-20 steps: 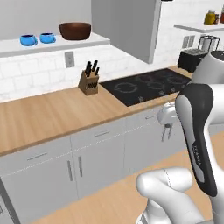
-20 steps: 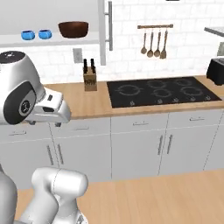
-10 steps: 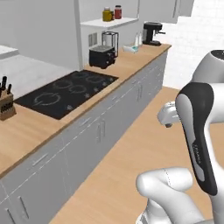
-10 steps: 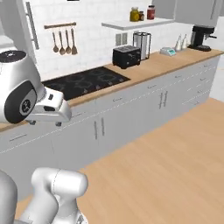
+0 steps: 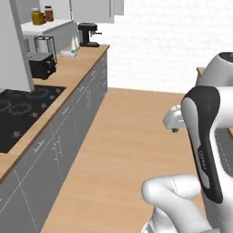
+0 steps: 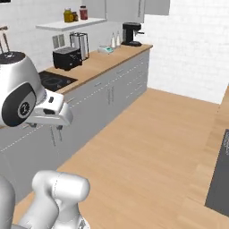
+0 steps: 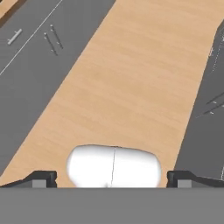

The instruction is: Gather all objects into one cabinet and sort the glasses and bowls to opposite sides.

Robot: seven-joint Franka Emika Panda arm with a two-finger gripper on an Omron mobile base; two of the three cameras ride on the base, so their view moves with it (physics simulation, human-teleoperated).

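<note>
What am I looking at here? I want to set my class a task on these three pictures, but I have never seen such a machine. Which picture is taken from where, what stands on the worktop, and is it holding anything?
This is a computer-rendered kitchen with a white robot arm on a base that can drive. Two pictures come from cameras on that base, behind the arm to its left and right. The third comes from a camera on the hand, looking down at the wooden floor.

On the long counter stand a black toaster, a coffee machine and, nearer the robot, a black hob. Three jars sit on a shelf above.

The gripper has two small dark fingertips, seen in the hand picture. They stand wide apart with nothing between them, so it holds nothing.
</note>
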